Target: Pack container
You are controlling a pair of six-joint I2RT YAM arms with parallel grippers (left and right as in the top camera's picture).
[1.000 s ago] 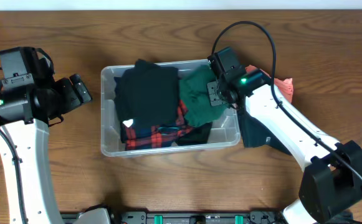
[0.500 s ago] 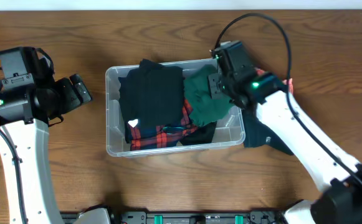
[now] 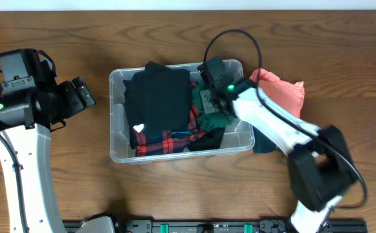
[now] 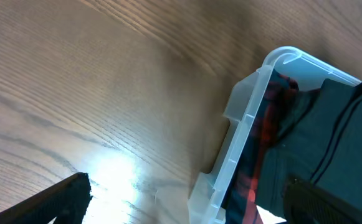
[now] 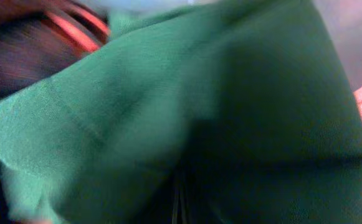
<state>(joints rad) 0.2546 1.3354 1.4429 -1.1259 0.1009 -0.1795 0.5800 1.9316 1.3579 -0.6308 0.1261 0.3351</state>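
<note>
**Q:** Where is the container (image 3: 114,123)?

**A:** It sits on the wooden surface (image 3: 58,39), directly ahead of the left gripper (image 3: 84,92) and a short way off, not touching it. In the left wrist view, one rounded corner and the thick clear rim lie ahead of the fingertips (image 4: 62,198). The right gripper (image 3: 208,107) is lowered inside the container's right-hand end.

**Q:** What is the gripper state?

**A:** Left: spread wide and holding nothing, with one fingertip at each lower corner of its wrist view. Right: fully shut. Its wrist view is blurred and filled with green cloth.

**Q:** What are the contents?

**A:** A green garment (image 3: 215,120) lies directly under the right gripper. A black garment (image 3: 155,97) lies beside that gripper, toward the left arm. A red plaid garment (image 3: 165,141) shows beneath the black one, against the near wall.

**Q:** What lies outside the container?

**A:** A coral garment (image 3: 281,94) lies on the surface just beyond the container's right wall, behind the right gripper. A dark blue garment (image 3: 263,144) lies partly under the right arm.
</note>
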